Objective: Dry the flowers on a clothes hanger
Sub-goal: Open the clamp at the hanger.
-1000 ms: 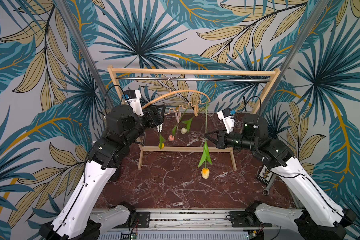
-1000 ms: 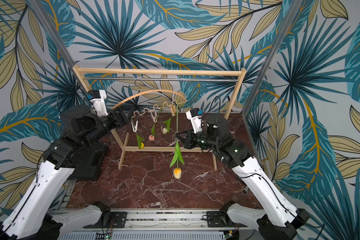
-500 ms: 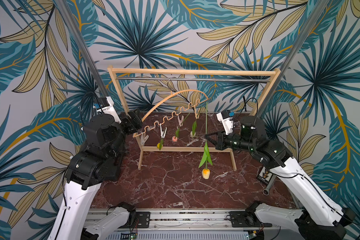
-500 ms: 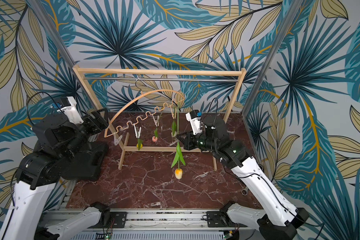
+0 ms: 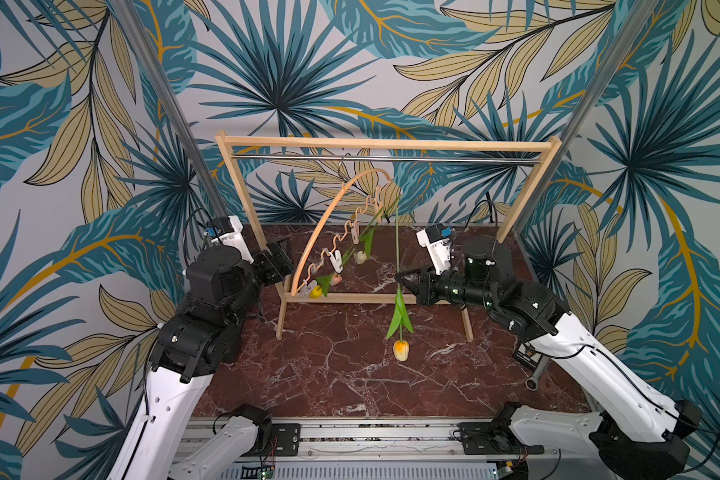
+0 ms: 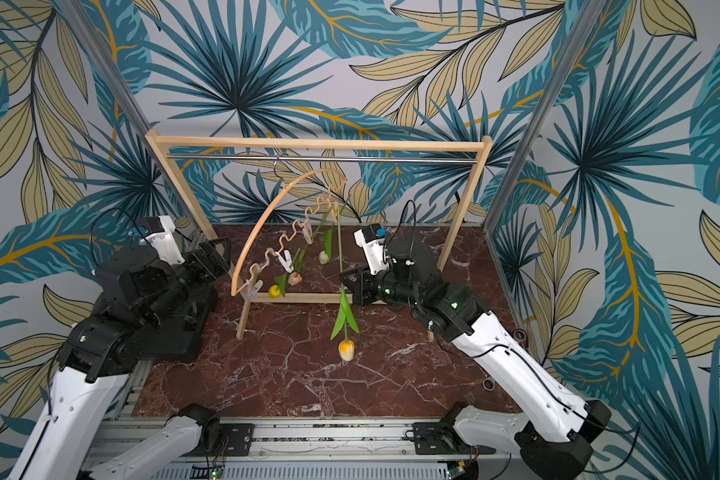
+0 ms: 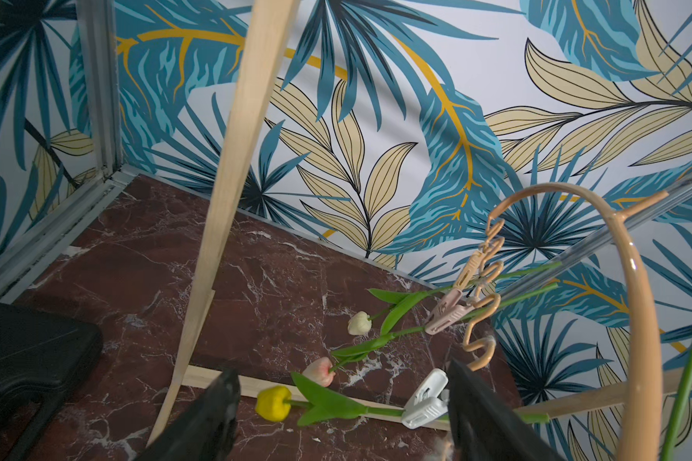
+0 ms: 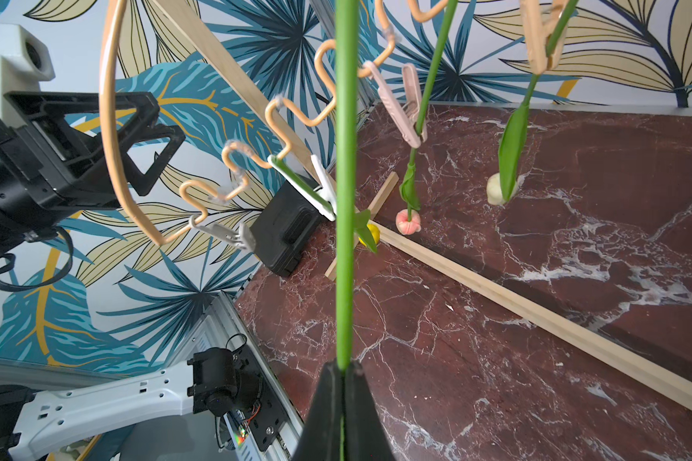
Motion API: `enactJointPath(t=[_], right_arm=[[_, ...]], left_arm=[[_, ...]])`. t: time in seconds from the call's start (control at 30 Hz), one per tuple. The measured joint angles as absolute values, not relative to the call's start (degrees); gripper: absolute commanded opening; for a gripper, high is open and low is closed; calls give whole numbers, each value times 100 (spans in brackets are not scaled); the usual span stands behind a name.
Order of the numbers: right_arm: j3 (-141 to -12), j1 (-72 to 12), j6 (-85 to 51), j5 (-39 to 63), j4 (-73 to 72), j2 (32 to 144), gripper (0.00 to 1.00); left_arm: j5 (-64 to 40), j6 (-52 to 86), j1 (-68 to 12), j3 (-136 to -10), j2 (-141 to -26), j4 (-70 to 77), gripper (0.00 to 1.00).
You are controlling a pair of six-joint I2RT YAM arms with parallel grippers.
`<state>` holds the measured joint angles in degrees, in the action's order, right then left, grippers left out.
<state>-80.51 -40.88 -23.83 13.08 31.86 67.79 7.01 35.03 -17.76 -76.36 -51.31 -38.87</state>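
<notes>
Three flowers [image 5: 366, 241] are hanging head-down from the clothes hanger [image 5: 323, 226]; reading the marble table [image 5: 350, 386] in the top views as a dial with twelve at the back wall, they are sitting around eleven o'clock. The hanger's hook is catching the metal rod [image 5: 433, 158] of the wooden rack [image 5: 387, 144]; its arch is tilting steeply, the low end dipping toward ten o'clock. The yellow tulip [image 5: 315, 292] is hanging lowest, the pink tulip [image 5: 336, 279] just beside it, the cream tulip [image 5: 360, 257] further toward twelve; a clothespin is gripping each stem, and one more clothespin [image 8: 224, 235] is dangling empty at the low end. The right gripper [image 5: 400, 277] is reaching in from the three-o'clock side, its fingers pressed together on the stem of the yellow-orange tulip [image 5: 400, 350]; that flower is hanging straight down, head near the dial's centre. The left gripper [image 5: 282, 258] is hovering at ten o'clock, just beside the hanger's low end; its fingers are standing spread, holding nothing.
</notes>
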Motion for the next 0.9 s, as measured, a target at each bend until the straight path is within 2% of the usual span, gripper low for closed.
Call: enactJointPath(t=[0.37, 0.9], right_arm=[[-8012, -4399, -2357, 1151, 2858, 6751, 1], [-8058, -4543, -2309, 1271, 2740, 6755, 1]], left_arm=[[-762, 3450, -1772, -7118, -5035, -3081, 82], [-1743, 3448, -1769, -6637, -5052, -2790, 79]])
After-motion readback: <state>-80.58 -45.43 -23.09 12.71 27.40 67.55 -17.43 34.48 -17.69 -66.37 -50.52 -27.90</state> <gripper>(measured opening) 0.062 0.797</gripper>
